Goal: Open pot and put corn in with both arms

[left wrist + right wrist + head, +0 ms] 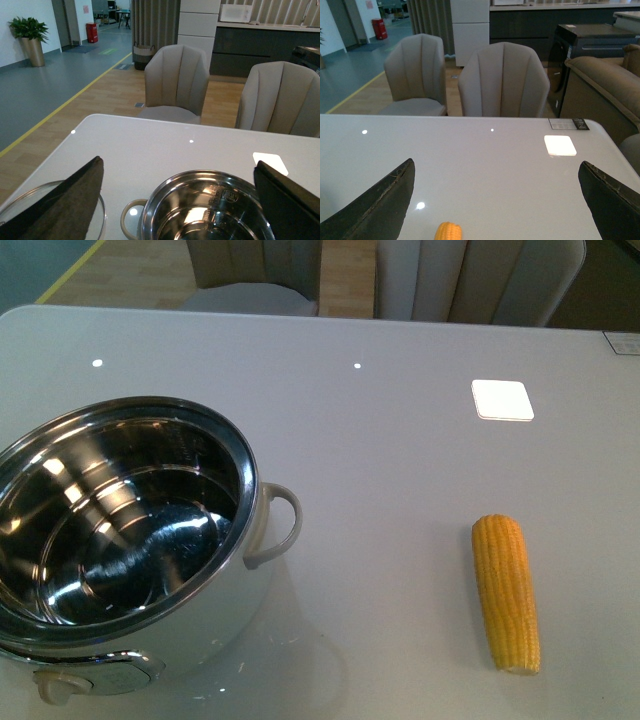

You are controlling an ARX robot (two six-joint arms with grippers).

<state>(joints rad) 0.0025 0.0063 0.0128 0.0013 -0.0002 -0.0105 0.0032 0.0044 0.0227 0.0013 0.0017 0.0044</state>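
The pot (243, 462) is standing uncovered on the left part of the desk (400, 440), with its shiny steel inside showing. Its glass lid (35, 192) is lying on the desk just beside it. The corn (507, 592) is lying on the right part, well apart from the pot. The left claw (176, 165) is hanging on the near side of the pot, spread wide and gripping nothing. The right claw (496, 164) is hanging on the near side of the corn, also spread wide and gripping nothing.

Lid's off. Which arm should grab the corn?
Right. The corn lies on the robot's right, in line with the open right claw; the left claw is at the pot.
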